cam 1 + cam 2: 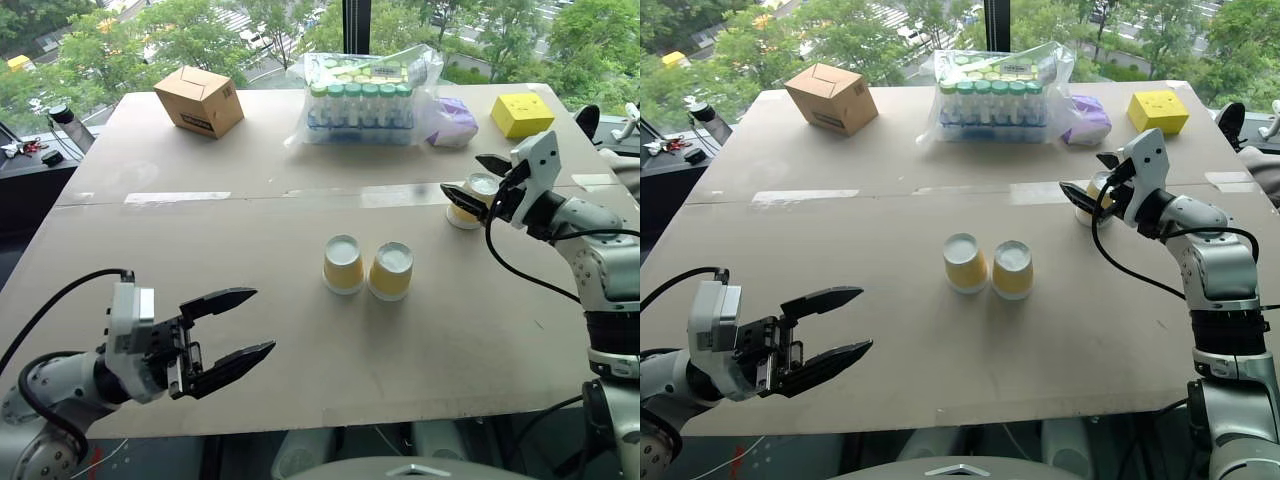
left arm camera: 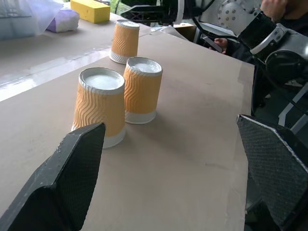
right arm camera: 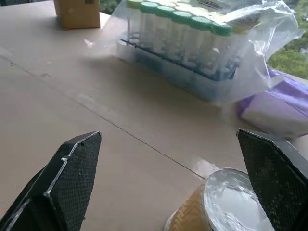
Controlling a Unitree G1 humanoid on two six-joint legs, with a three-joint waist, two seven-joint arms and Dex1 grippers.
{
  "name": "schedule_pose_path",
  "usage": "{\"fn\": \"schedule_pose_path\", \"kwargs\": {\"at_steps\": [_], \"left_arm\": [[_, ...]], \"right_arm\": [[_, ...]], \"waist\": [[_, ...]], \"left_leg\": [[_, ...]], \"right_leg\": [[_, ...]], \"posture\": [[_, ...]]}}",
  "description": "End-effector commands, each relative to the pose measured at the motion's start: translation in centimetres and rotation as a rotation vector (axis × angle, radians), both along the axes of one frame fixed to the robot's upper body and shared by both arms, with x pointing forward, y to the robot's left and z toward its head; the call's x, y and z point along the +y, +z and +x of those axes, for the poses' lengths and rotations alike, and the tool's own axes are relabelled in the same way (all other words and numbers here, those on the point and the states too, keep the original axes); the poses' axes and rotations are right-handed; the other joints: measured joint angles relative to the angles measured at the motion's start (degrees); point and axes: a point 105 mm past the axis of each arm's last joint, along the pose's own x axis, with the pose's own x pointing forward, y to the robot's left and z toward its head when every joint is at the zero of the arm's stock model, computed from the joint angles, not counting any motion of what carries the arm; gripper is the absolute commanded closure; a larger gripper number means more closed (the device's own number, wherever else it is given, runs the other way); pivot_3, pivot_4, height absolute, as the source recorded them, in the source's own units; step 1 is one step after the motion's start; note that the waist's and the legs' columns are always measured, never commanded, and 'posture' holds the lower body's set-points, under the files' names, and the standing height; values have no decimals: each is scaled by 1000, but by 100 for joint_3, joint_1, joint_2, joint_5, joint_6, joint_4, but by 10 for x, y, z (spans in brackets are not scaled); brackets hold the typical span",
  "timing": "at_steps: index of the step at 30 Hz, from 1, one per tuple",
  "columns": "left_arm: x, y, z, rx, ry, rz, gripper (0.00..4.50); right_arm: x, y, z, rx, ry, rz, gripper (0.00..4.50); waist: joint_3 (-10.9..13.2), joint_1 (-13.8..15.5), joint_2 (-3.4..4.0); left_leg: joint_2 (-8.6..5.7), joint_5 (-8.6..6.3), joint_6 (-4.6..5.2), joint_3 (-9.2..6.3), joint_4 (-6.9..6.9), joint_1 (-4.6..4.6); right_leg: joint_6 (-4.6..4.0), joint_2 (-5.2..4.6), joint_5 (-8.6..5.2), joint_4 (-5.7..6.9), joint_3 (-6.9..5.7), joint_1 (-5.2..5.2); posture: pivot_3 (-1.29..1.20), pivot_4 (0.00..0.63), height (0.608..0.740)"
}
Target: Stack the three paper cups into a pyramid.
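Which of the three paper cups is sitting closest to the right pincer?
The lone cup standing apart on the right side of the table, just below the open right pincer. The other two cups stand touching side by side at the table's middle.

The three paper cups [image 1: 343, 264] [image 1: 390, 271] [image 1: 470, 200] are yellow-orange with a wavy ribbed pattern down their sides, each with a white base facing up and a white rim against the tan table [image 1: 300, 340]. Both grippers, the left gripper [image 1: 235, 327] and the right gripper [image 1: 472, 178], have black fingers with a fine cross-hatched texture. At the far edge stand a brown cardboard box [image 1: 199, 100], clear vials [image 1: 360, 105] with green caps in a clear plastic bag, a purple packet [image 1: 453, 122] and a bright yellow box [image 1: 521, 114].
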Motion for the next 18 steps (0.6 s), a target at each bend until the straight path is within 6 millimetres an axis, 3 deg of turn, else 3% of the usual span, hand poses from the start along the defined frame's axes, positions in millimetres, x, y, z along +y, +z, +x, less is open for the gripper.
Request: {"fn": "schedule_pose_path", "kwargs": {"at_steps": [1,10,18], "left_arm": [[0,5,0,-28,-5,5,0],[-8,39,4,-161,-9,-72,0],[-10,42,7,-164,6,-80,0]], "right_arm": [[-7,3,15,-25,-76,-13,45],[-29,-3,26,17,-191,29,45],[-16,-3,21,-7,-120,11,45]], "waist": [[0,-40,0],[-1,-75,-1],[-1,-106,0]], "left_leg": [[0,0,0,1,-2,-1],[1,0,0,1,-4,-7],[1,0,0,7,-7,-7]], "right_leg": [[0,0,0,-1,2,-3],[-1,0,1,0,4,-12],[-2,2,2,1,12,-17]], "posture": [[0,150,740],[0,150,740],[0,150,740]]}}
